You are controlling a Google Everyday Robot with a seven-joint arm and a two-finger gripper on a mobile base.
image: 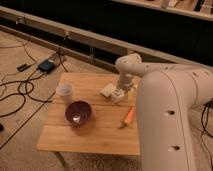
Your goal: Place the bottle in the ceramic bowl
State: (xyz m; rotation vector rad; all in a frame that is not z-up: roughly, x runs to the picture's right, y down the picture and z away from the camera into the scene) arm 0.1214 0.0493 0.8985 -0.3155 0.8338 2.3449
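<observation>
The small white plastic bottle (116, 97) lay on the pale wooden table (95, 136), toward its far right, just beside a squarish pale block (107, 90). Its long axis and label could not be made out. The white arm's gripper (121, 93) hung spread directly over it. The round, glossy maroon ceramic bowl (78, 112) sat apart, to the near left.

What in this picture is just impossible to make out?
Camera view only:
The bottle, beside the pale block: only its edge covered by the gripper hanging over the table's right rear; label too small to read.
Whether gripper and bottle touch: the gripper itself hides the contact.
The table's right front corner: behind the big white arm, which the frame's edge cuts off.
</observation>
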